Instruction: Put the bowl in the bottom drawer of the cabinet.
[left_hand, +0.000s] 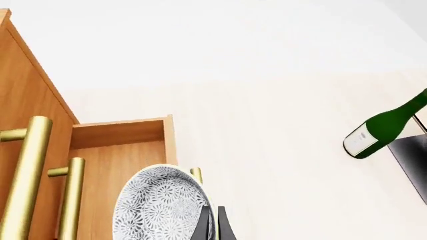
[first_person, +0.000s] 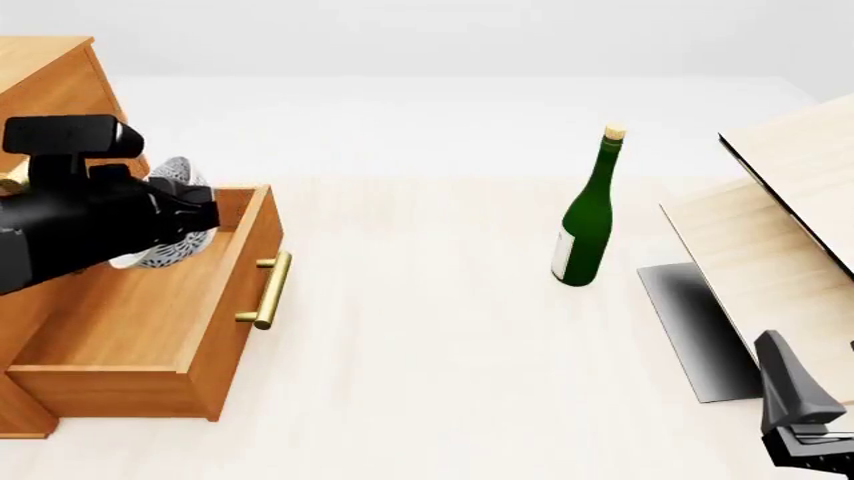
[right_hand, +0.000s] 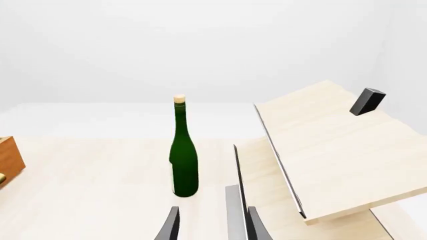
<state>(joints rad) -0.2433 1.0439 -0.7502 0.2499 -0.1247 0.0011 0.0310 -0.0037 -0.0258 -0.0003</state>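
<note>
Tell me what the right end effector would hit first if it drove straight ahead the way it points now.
Probably the green bottle: it stands upright just left of the line between the right end effector fingers, with bare tabletop before it. Depth is uncertain; it might pass narrowly beside it.

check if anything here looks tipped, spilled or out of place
Nothing spilled or damaged. The bowl is tipped on its side, but only because the left tool holds it by the rim over the open bottom drawer. The green bottle stands upright. The pale wood panels sit slanted.
</note>
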